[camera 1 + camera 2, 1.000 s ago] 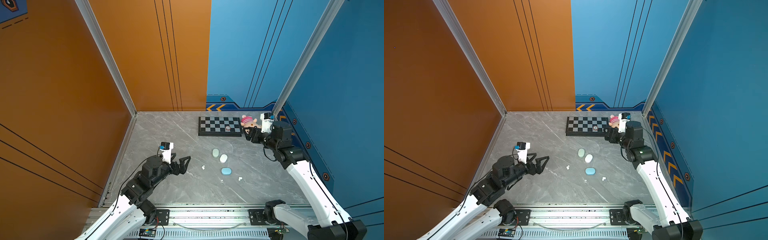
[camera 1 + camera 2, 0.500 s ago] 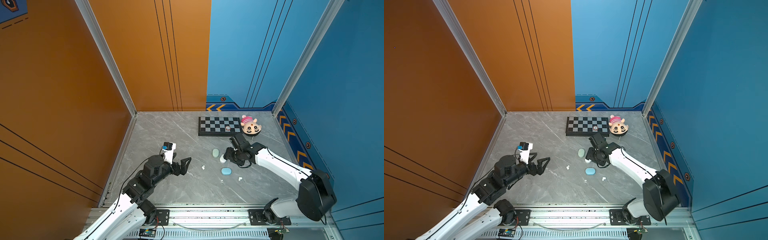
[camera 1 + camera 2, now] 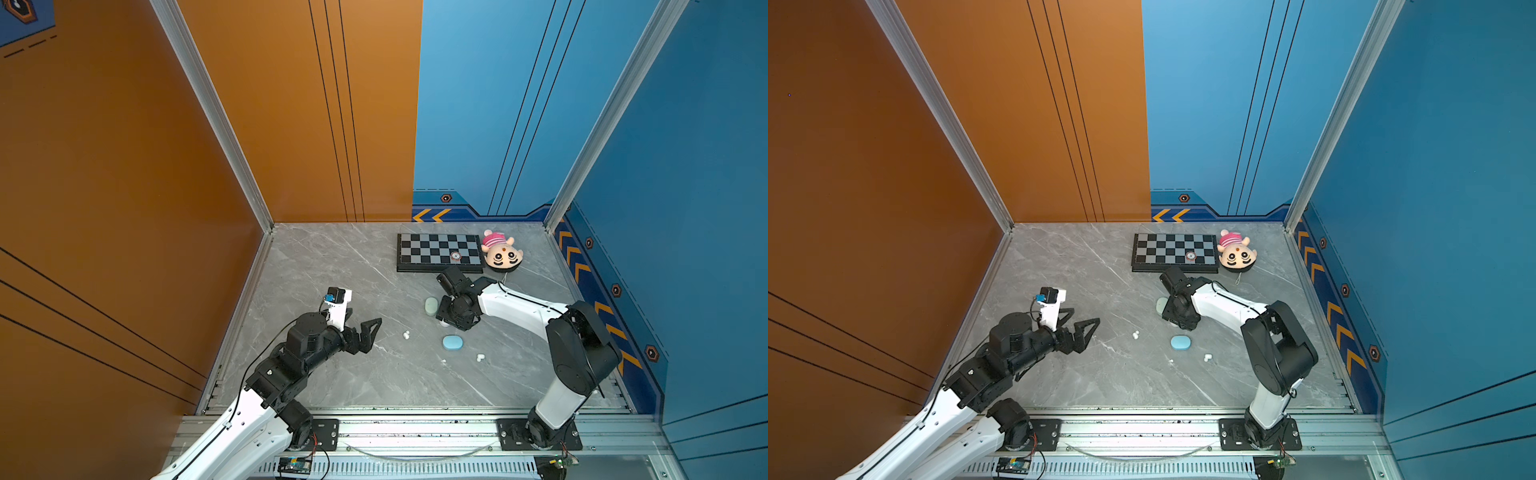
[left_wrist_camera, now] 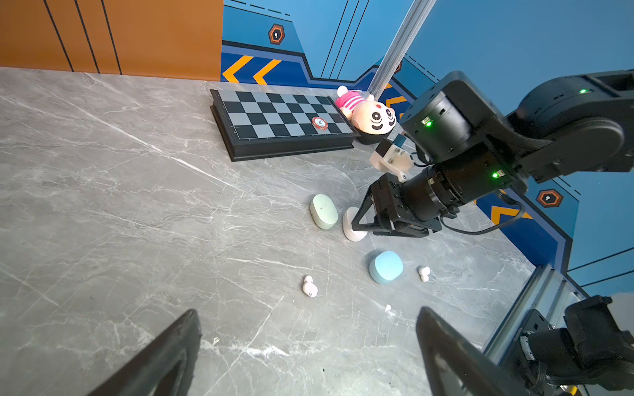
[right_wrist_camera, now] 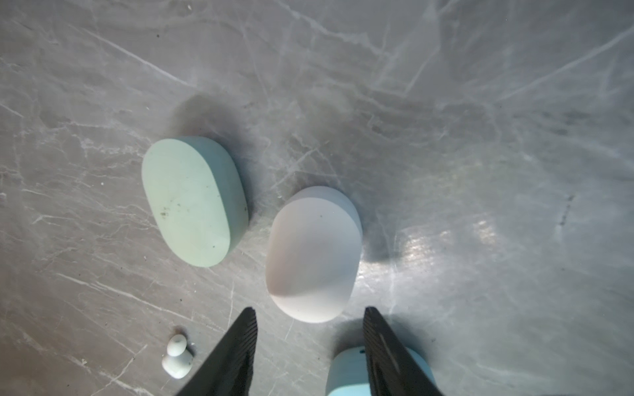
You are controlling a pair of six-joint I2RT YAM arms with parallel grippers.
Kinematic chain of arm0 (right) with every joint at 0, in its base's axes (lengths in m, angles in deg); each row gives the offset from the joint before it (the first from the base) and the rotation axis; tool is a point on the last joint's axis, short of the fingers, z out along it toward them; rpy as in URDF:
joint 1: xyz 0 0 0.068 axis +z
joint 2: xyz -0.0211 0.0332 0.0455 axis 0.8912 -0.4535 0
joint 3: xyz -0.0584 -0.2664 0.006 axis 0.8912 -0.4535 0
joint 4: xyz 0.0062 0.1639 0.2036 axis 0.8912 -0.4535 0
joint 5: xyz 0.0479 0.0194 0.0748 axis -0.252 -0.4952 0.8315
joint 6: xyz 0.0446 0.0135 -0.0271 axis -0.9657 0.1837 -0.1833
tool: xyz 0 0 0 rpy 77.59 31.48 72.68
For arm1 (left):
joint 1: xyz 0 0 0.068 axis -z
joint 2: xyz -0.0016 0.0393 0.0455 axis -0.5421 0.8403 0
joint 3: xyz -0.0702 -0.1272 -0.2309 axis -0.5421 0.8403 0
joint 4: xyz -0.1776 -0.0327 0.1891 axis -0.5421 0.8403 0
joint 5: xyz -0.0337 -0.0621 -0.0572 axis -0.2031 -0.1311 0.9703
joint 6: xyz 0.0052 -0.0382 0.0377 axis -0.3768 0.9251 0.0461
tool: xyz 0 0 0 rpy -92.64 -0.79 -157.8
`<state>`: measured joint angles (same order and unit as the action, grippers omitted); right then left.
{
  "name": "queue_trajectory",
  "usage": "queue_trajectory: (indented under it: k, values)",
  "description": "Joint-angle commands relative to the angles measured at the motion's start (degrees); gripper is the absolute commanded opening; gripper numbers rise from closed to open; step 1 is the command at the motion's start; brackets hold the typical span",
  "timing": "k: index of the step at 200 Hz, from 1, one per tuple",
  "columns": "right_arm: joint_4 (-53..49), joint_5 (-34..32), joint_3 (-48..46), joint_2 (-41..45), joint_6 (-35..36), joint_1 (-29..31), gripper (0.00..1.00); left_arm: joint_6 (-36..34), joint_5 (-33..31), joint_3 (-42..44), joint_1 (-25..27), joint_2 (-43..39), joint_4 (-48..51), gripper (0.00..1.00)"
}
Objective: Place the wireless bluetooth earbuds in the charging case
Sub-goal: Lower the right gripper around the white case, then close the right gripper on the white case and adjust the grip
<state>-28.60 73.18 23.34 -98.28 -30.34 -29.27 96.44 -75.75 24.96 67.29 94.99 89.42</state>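
right gripper [image 5: 310,309] lowered at white case [image 5: 314,253], jaws apart, left gripper [image 4: 308,310] wide

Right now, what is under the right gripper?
The closed white case lies on the table beneath the right gripper, whose open jaws straddle one end. What the case holds is hidden.

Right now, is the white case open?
No, the white case lies shut on the table, with no gap at its lid.
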Motion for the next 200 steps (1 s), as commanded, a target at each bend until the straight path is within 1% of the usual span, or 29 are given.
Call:
queue_trajectory:
  k: [1, 28, 68, 93, 138, 200]
  values:
    - [-0.53, -2.57, 2.23, -1.9, -0.21, 0.28, 0.52, 0.3, 0.85, 0.96, -0.77, -1.14, -0.66, 0.98]
    - [-0.92, -2.86, 3.7, -3.52, 0.61, 0.31, 0.52, 0.65, 0.85, 1.16, -1.23, -1.51, -0.58, 0.98]
    - [-3.07, -3.39, 6.2, -5.87, 2.77, 0.39, 0.45, 0.91, 1.15, 1.12, -1.67, -1.18, -0.64, 0.98]
    - [-4.56, -3.82, 7.01, -6.75, 4.33, 0.49, 0.45, 0.96, 1.39, 0.95, -1.93, -0.91, -0.63, 0.98]
    - [-7.3, -4.58, 8.77, -9.2, 7.77, 0.6, 0.49, 1.09, 1.63, 0.95, -2.21, -0.62, -0.6, 0.98]
    - [-10.28, -6.1, 11.83, -10.02, 11.03, 0.57, 0.47, 1.4, 1.67, 0.98, -2.73, -0.75, -0.49, 0.98]
